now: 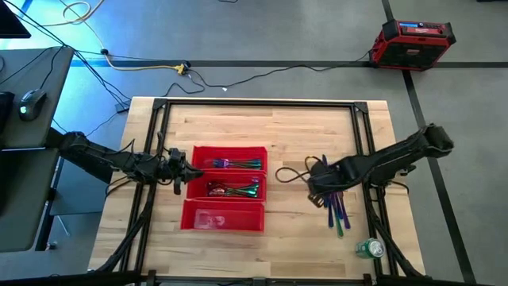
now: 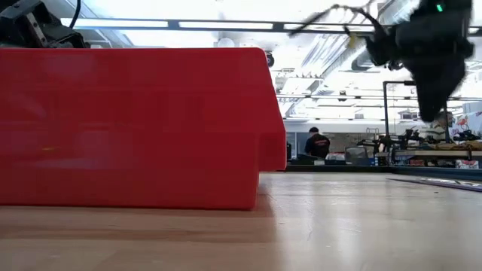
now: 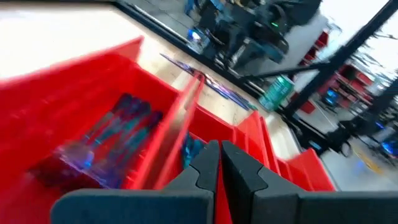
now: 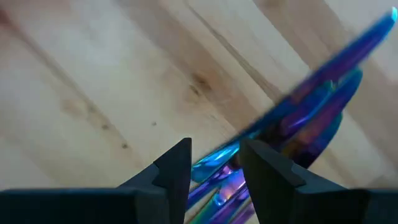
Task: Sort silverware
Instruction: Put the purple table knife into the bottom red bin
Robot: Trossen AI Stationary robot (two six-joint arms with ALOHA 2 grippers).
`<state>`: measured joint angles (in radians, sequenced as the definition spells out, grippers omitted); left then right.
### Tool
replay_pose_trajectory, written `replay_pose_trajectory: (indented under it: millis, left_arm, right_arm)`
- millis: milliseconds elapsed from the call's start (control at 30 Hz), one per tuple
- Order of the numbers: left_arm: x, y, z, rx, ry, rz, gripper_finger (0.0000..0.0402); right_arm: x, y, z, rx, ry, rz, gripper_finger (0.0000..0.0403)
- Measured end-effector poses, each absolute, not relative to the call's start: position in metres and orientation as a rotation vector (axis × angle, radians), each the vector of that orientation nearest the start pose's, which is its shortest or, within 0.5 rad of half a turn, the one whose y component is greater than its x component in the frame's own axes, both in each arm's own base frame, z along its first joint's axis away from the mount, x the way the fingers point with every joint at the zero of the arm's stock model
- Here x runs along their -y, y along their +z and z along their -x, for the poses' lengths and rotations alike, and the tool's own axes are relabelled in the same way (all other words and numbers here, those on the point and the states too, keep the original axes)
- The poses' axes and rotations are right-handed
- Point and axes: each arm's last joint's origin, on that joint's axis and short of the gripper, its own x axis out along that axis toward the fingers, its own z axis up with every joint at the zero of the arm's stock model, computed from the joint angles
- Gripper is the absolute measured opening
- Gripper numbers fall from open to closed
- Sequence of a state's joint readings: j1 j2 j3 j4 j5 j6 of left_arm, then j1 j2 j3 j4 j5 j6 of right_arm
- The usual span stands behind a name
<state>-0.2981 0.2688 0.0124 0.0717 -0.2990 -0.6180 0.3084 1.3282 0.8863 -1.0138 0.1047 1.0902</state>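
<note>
Bare counter (image 1: 286,163) lies open between the red tray (image 1: 225,220) and the loose silverware (image 1: 337,211); a green can (image 1: 369,249) stands near the front right corner.

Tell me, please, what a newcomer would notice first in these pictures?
Probably the red tray at the table's middle, with iridescent cutlery in two of its compartments. Next, the right gripper, open over the loose silverware lying right of the tray.

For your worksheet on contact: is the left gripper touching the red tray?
Cannot tell. From above, the shut left gripper sits at the red tray's left edge, but height is unclear. Its wrist view shows the tray beyond the fingertips, with no plain contact or gap.
</note>
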Motion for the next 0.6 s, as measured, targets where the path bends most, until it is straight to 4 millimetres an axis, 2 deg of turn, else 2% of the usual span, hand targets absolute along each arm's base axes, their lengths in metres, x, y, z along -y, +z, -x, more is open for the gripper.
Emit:
replay_pose_trajectory:
  millis: [100, 200, 300, 400, 600]
  left_arm:
    - [0.027, 0.152, -0.110, -0.185, -0.009, 0.525, 0.0000]
    - [0.027, 0.163, -0.111, -0.106, -0.042, 0.484, 0.0000]
    - [0.027, 0.190, -0.112, -0.031, -0.058, 0.433, 0.0000]
    - [0.029, 0.217, -0.118, -0.031, -0.038, 0.352, 0.0000]
    - [0.038, 0.261, -0.152, -0.083, 0.006, 0.208, 0.0000]
  right_arm:
    - [-0.056, 0.196, -0.191, -1.313, -0.655, -0.649, 0.0126]
    - [-0.049, 0.181, -0.178, -1.347, -0.738, -0.671, 0.0126]
    - [-0.044, 0.171, -0.173, -1.370, -0.769, -0.669, 0.0131]
    - [-0.040, 0.164, -0.170, -1.374, -0.785, -0.679, 0.0144]
    - [-0.035, 0.147, -0.167, -1.366, -0.763, -0.745, 0.0185]
